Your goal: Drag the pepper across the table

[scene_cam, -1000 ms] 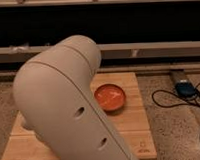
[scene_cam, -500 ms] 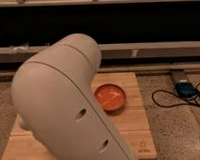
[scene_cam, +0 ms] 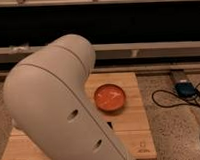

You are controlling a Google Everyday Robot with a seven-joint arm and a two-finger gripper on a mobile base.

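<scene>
Bulky arm (scene_cam: 54,96) hides pepper and closed claw; table (scene_cam: 136,129) pale planks.

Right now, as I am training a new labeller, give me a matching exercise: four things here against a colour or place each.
1 plate; 2 arm; 3 cabled box; 4 table.
A light wood planks; B on the floor, right of the table; C round, orange; D beige, filling the foreground.
Pairs: 1-C, 2-D, 3-B, 4-A.
The gripper is out of view, shut; no pepper shows.
</scene>
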